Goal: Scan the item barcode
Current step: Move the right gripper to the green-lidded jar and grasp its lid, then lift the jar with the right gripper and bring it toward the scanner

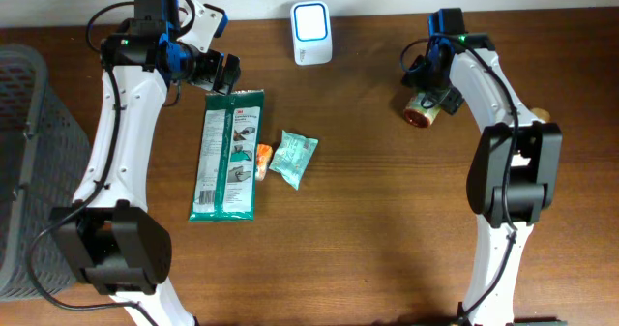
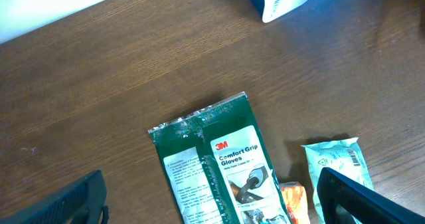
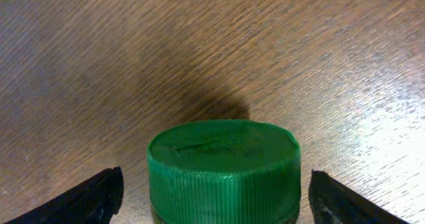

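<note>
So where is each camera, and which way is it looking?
Overhead: above the table, looking straight down; left arm, right arm, gloves packet, scanner show.
Left wrist: on the left arm, looking down at the packet; its fingertips show.
Right wrist: on the right arm, facing a green cap; fingertips flank it.
Shared: overhead and left wrist both see the packet.

- The left arm (image 1: 116,123) rises from its base at the near left of the table (image 1: 387,220), runs along the left side and folds at the far end toward the middle.
- The left claw (image 1: 228,72) points right and downward, its dark fingers (image 2: 80,201) spread wide.
- The right arm (image 1: 495,89) reaches from the near-right base to the far side, wrist turned left.
- The right claw (image 1: 432,96) hangs low, fingers well apart.
</note>
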### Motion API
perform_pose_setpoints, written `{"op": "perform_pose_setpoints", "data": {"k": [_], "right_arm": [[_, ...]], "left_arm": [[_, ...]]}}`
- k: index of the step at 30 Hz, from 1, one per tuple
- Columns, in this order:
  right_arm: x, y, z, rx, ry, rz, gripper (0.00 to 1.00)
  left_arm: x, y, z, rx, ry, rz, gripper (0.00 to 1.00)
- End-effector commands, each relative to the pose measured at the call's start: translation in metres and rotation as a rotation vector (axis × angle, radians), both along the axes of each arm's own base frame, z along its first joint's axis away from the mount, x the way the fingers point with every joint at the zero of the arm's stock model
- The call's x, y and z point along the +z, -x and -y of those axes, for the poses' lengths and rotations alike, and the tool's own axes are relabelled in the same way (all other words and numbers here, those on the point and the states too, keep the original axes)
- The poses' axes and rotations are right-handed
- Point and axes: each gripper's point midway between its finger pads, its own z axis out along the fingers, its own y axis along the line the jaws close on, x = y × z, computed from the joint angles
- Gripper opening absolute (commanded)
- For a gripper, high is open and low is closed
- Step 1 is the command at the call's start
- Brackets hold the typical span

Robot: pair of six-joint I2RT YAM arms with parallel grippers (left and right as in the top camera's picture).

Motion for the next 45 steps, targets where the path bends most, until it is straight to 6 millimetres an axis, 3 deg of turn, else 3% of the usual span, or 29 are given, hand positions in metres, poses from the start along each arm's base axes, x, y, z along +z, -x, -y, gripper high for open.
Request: {"op": "perform_pose_setpoints", "data": {"k": [1, 7, 12, 17, 27, 33, 35, 37, 41, 45], "right_arm": [[-0.005, 0.000, 0.003, 0.062, 0.013, -0.007, 0.80], [-0.013, -0.001, -0.003, 0.130, 0.000, -0.018, 0.72], [-0.013, 0.000, -0.012, 0.207, -0.038, -0.020, 0.58], [-0.005, -0.002, -0.026, 0.320, -0.084, 0.006, 0.57], [0.065, -0.012, -0.071, 0.718, -0.156, 0.203, 0.55], [0.133, -0.005, -0.086, 0.788, -0.081, 0.331, 0.55], [0.138, -0.007, -0.088, 0.734, -0.089, 0.337, 0.65], [0.126, -0.008, -0.090, 0.651, -0.115, 0.304, 0.77], [0.083, -0.010, -0.088, 0.501, -0.061, 0.186, 0.99], [0.052, -0.008, -0.077, 0.417, -0.037, 0.106, 1.00]], "left_arm": [[0.024, 0.000, -0.003, 0.000, 0.003, 0.056, 0.99], [0.024, 0.000, -0.003, 0.000, 0.003, 0.056, 0.99], [0.024, 0.000, -0.003, 0.000, 0.003, 0.056, 0.99], [0.024, 0.000, -0.003, 0.000, 0.003, 0.056, 0.99], [0.024, 0.000, -0.003, 0.000, 0.003, 0.056, 0.99], [0.024, 0.000, -0.003, 0.000, 0.003, 0.056, 0.99], [0.024, 0.000, -0.003, 0.000, 0.003, 0.056, 0.99], [0.024, 0.000, -0.003, 0.000, 0.003, 0.056, 0.99], [0.024, 0.000, -0.003, 0.000, 0.003, 0.056, 0.99], [0.024, 0.000, -0.003, 0.000, 0.003, 0.056, 0.99]]}}
